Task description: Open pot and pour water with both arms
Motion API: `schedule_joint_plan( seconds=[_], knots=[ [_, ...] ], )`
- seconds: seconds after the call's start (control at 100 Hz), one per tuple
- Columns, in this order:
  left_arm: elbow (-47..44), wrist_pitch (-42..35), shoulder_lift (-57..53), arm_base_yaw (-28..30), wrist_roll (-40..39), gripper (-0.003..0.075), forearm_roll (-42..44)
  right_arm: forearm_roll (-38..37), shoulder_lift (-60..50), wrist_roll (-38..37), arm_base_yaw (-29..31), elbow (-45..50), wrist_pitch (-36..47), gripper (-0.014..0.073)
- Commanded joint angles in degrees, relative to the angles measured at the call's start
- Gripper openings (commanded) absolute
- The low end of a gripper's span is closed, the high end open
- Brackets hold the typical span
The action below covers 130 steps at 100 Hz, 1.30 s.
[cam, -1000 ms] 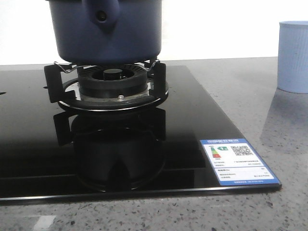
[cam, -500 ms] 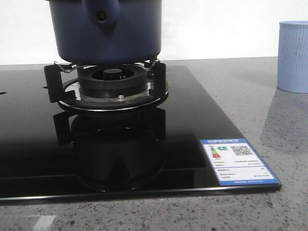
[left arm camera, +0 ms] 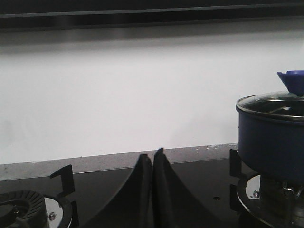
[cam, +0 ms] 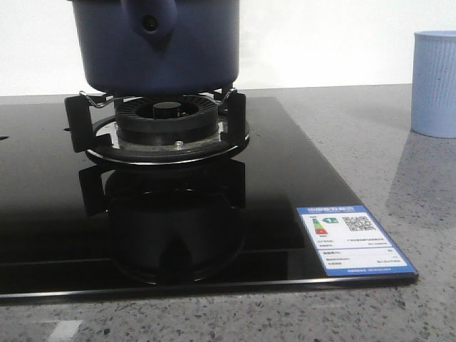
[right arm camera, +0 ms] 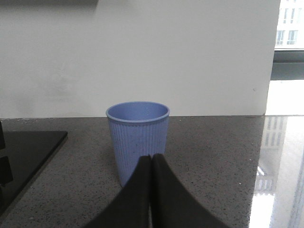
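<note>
A: Pot [cam: 160, 46] sits up on the burner grate [cam: 157, 117], right side of the hob [cam: 285, 178], glass lid [left arm camera: 270, 105] on w/ a blue knob [left arm camera: 292, 80].

B: Handling?

A: Looks heavy if there's water in it, rigid, matte sides, prob not slippery. Lid's glass, so fragile. I'd take the knob for the lid and the handle stub [cam: 151, 18] w/ the hole for the body.

B: Fingers?

A: Left gripper [left arm camera: 152, 164] clenched, empty, beside the pot. Right gripper [right arm camera: 151, 164] also clenched, empty, facing the pale blue cup [right arm camera: 137, 140].

B: Obstacles?

A: Cup's well apart on the stone surface [cam: 399, 164], rt side. Grate prongs hug the pot base; lift straight up.
</note>
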<state>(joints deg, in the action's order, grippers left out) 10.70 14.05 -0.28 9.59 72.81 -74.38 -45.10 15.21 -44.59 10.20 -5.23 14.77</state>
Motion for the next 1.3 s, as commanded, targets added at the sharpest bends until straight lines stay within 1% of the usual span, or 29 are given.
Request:
schedule_joint_plan(
  seconds=[0.0, 0.37, 0.46, 0.49, 0.51, 0.52, 0.53, 0.54, 0.56, 0.57, 0.58, 0.61, 0.62, 0.63, 0.64, 0.65, 0.66, 0.67, 0.7, 0.72, 0.74, 0.83, 0.89, 0.97, 1.01, 1.04, 1.07, 1.29],
  knots=[
    [1.45, -0.99, -0.91, -0.53, -0.39, -0.0020, -1.50, 0.46, 0.22, -0.03, -0.11, -1.38, 2.69, -0.0071],
    [1.45, -1.35, -0.91, -0.53, -0.39, -0.0020, -1.50, 0.46, 0.22, -0.03, -0.11, -1.38, 2.69, -0.0071],
    [1.45, -3.53, -0.91, -0.53, -1.29, -0.0020, 1.49, 0.46, 0.22, -0.03, -0.11, -1.38, 2.69, -0.0071],
    [1.45, -4.25, -0.91, -0.53, -4.10, -0.0020, 4.73, 0.46, 0.22, -0.03, -0.11, -1.38, 2.69, -0.0071],
    [1.45, -4.61, -0.91, -0.53, -7.68, -0.0020, 8.42, 0.46, 0.22, -0.03, -0.11, -1.38, 2.69, -0.0071],
    [1.45, -4.73, -0.91, -0.53, -10.64, -0.0020, 9.86, 0.46, 0.22, -0.03, -0.11, -1.38, 2.69, -0.0071],
    [1.45, -4.92, -0.91, -0.53, -12.27, -0.0020, 13.08, 0.46, 0.22, -0.03, -0.11, -1.38, 2.69, -0.0071],
    [1.45, -5.20, -0.91, -0.53, -15.81, -0.0020, 16.64, 0.46, 0.22, -0.03, -0.11, -1.38, 2.69, -0.0071],
    [1.45, -5.48, -0.91, -0.53, -19.71, -0.0020, 20.50, 0.46, 0.22, -0.03, -0.11, -1.38, 2.69, -0.0071],
    [1.45, -5.76, -0.91, -0.53, -23.84, -0.0020, 24.61, 0.46, 0.22, -0.03, -0.11, -1.38, 2.69, -0.0071],
    [1.38, -5.88, -0.91, -0.53, -25.99, -0.0020, 26.76, 0.46, 0.22, -0.03, -0.11, -1.38, 2.69, -0.0071],
    [1.29, -6.18, -0.91, -0.53, -37.01, -0.0020, 35.62, 0.46, 0.22, -0.03, -0.11, -1.38, 2.69, -0.0071],
    [1.16, -6.18, -0.91, -0.53, -39.20, -0.0020, 40.02, 0.46, 0.22, -0.03, -0.11, -1.38, 2.69, -0.0071],
    [1.12, -6.23, -0.91, -0.53, -41.35, -0.0020, 42.17, 0.46, 0.22, -0.03, -0.11, -1.38, 2.69, -0.0071],
    [1.00, -6.23, -0.91, -0.53, -45.57, -0.0020, 46.31, 0.46, 0.22, -0.03, -0.11, -1.38, 2.69, -0.0071],
    [0.98, -6.23, -0.91, -0.53, -47.59, -0.0020, 48.32, 0.46, 0.22, -0.03, -0.11, -1.38, 2.69, -0.0071],
    [0.75, -6.33, -0.91, -0.53, -51.46, -0.0020, 50.24, 0.46, 0.22, -0.03, -0.11, -1.38, 2.69, -0.0071],
    [0.54, -6.47, -0.91, -0.53, -55.06, -0.0020, 55.44, 0.46, 0.22, -0.03, -0.11, -1.38, 2.69, -0.0071],
    [0.12, -6.64, -0.91, -0.53, -59.65, -0.0020, 59.65, 0.46, 0.22, -0.03, -0.11, -1.38, 2.69, -0.0071],
    [-0.60, -7.08, -0.91, -0.53, -64.31, -0.0020, 63.62, 0.46, 0.22, -0.03, -0.11, -1.38, 2.69, -0.0071],
    [-1.24, -7.50, -0.91, -0.53, -66.56, -0.0020, 65.40, 0.46, 0.22, -0.03, -0.11, -1.38, 2.69, -0.0071],
    [-4.72, -9.67, -1.21, -0.53, -69.88, -0.0020, 66.93, 0.46, 0.22, -0.03, -0.11, -1.38, 2.69, -0.0071],
    [-7.58, -12.97, -1.61, -1.41, -71.93, -0.0020, 67.87, 0.46, 0.22, -0.03, -0.11, -1.38, 2.69, -0.0071],
    [-10.74, -15.60, -1.61, -3.75, -77.69, -0.0020, 73.65, 0.46, 0.22, -0.03, -0.11, -1.38, 2.69, -0.0071],
    [-11.35, -16.03, -1.61, -4.69, -78.33, -0.0020, 74.38, 0.46, 0.22, -0.03, -0.11, -1.38, 2.69, -0.0071],
    [-11.35, -14.05, -1.61, -5.39, -78.31, -0.0020, 74.38, 0.46, 0.22, -0.03, -0.11, -1.38, 2.69, -0.0071],
    [-11.35, -13.73, -1.61, -5.80, -78.31, -0.0020, 74.38, 0.46, 0.22, -0.03, -0.11, -1.38, 2.69, -0.0071],
    [-11.25, -13.49, -1.61, -5.92, -78.31, -0.0020, 73.30, 0.46, 0.22, -0.03, -0.11, -1.38, 2.79, -0.0071]
  ],
)
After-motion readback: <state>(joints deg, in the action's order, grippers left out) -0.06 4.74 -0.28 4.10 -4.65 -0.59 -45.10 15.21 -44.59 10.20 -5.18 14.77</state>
